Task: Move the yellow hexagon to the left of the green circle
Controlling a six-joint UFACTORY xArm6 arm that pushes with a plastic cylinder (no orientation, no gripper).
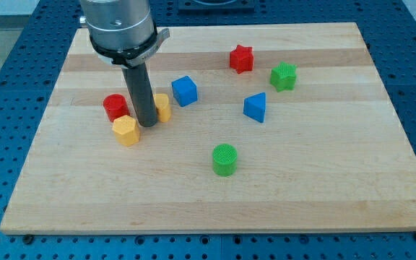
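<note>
- No hand on this rig, so nothing open, closed or held; only a straight dark rod under a grey housing at the view's top left.
- My tip (pixel 148 123) down on the wooden surface (pixel 323 195), left-centre of the board.
- Yellow hexagon (pixel 126 131) just beside the tip at about 8 o'clock; touching or a hair apart, cannot tell.
- Second yellow block (pixel 163 107) at about 2 o'clock of the tip, partly hidden behind the rod; shape unclear.
- Red block (pixel 115 106) at about 10 o'clock of the tip, just above the yellow hexagon; shape hard to make out.
- Blue cube (pixel 184 91) at about 1 o'clock of the tip, near the second yellow block.
- Green circle (pixel 224 159) well apart from the hexagon, at about 4 o'clock of it, lower centre of the board.
- Blue triangle-like block (pixel 255 107) at about 1 o'clock of the green circle.
- Red star (pixel 242 59) and green star (pixel 283 76) near each other at upper right, red one to the view's left.
- Blue perforated bench (pixel 6 87) visible all round the board.
</note>
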